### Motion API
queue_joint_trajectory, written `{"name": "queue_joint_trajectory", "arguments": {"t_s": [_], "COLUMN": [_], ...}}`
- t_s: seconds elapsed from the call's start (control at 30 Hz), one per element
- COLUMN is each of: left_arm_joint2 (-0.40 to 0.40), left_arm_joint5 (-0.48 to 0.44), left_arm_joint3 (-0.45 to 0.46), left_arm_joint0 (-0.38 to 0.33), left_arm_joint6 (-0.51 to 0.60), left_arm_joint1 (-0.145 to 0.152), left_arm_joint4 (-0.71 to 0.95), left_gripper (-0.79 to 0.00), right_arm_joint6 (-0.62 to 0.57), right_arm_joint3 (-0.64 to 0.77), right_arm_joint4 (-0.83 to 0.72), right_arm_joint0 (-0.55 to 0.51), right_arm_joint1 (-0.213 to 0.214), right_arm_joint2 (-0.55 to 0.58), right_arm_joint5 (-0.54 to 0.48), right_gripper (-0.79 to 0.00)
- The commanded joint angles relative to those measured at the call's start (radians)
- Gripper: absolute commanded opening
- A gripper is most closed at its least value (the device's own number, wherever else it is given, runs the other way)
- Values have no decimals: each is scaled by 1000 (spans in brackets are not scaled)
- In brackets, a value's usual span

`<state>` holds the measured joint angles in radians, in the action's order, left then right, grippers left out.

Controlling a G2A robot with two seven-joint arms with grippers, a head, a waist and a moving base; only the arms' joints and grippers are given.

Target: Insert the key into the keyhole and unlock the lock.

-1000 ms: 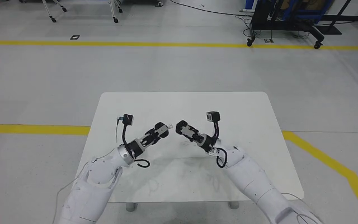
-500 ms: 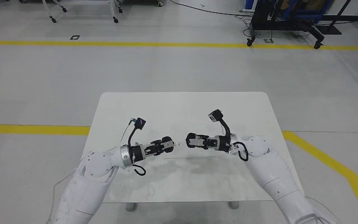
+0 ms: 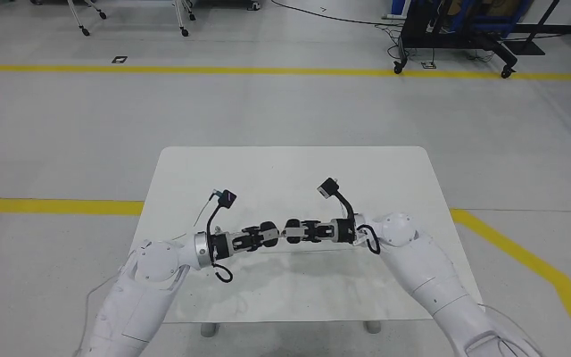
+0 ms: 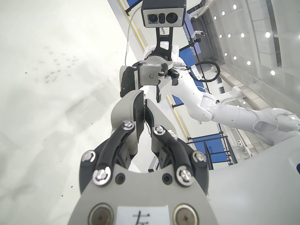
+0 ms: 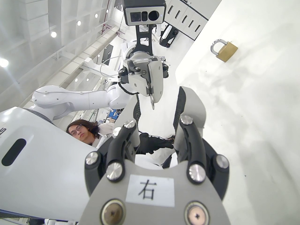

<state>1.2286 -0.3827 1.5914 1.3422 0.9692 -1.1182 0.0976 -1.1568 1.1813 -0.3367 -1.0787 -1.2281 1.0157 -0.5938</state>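
Two grippers face off: the left gripper, at 9 o'clock, pinches the key, so bring your open, empty right gripper in squarely from 3 o'clock, with the padlock lying apart on the table.

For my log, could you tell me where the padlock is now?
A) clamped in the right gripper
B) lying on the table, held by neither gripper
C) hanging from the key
B: the padlock lies on the table; the right gripper is open, the left gripper holds the key.
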Motion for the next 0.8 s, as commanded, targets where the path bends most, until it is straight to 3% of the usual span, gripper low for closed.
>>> {"name": "queue_joint_trajectory", "arguments": {"t_s": [0.0, 0.43, 0.53, 0.63, 0.77], "left_arm_joint2": [-2, -14, -15, -17, -19], "left_arm_joint5": [0, 4, 8, 14, 18], "left_arm_joint3": [2, 6, 6, 7, 6], "left_arm_joint0": [0, 0, -1, -1, -3], "left_arm_joint6": [-2, -19, -24, -31, -34], "left_arm_joint1": [1, 8, 9, 10, 12], "left_arm_joint4": [-5, -17, -17, -18, -14], "left_gripper": [-785, -785, -785, -785, -785], "right_arm_joint6": [-7, -40, -49, -55, -54], "right_arm_joint3": [-3, -49, -55, -61, -65], "right_arm_joint4": [-10, -50, -57, -63, -60], "right_arm_joint0": [4, 30, 34, 37, 40], "right_arm_joint1": [-1, -4, -5, -5, -4], "right_arm_joint2": [-5, -36, -42, -45, -50], "right_arm_joint5": [-3, -4, -6, -11, -15], "right_gripper": [-486, -588, -637, -776, -785]}}
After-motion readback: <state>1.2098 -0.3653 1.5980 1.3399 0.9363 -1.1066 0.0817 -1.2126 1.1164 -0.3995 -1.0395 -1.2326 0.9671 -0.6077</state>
